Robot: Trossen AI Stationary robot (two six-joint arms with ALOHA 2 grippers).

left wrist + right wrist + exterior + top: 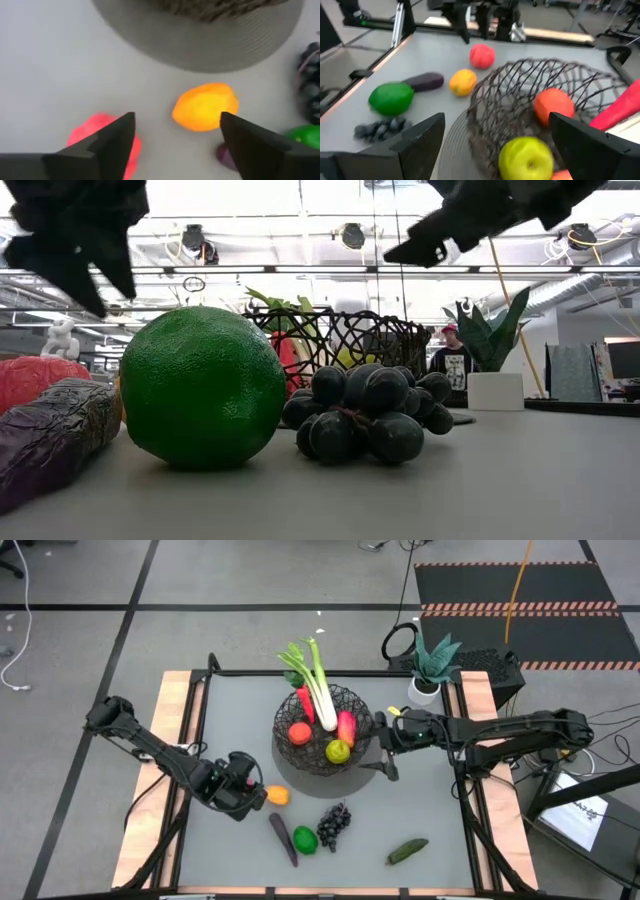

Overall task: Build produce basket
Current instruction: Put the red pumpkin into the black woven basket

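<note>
basket: the black wire basket point(322, 729) sits at the table's middle toward the far edge, on a round grey mat point(300, 778).
inside: leek point(316, 683), an orange-red fruit point(299, 733), a yellow-green fruit point(339, 751) and a red piece point(346, 726) lie in it; the leek's green top sticks out over the far rim.
loose produce: an orange fruit point(278, 796) lies just off the mat; nearer the front edge are the eggplant point(283, 838), a green fruit point(305, 839) and grapes point(334, 824), close together; the cucumber point(408, 851) lies well apart to the right.
other: a potted plant point(430, 670) stands at the far right corner.
left gripper: the left gripper point(250, 797) hangs well above the table beside the orange fruit, fingers spread, nothing between them.
left wrist view: the orange fruit point(205, 107) lies beyond the gap between the fingers; a red fruit point(102, 137) is partly hidden behind one finger, and the high view hides it under the arm.
right gripper: the right gripper point(385, 750) is at the basket's right side, jaws wide and empty, arm reaching in from the right edge.
low view: green fruit point(202, 386) and grapes point(365, 412) block the lower part of the basket point(340, 340); a person point(452, 358) stands in the room behind.
</note>
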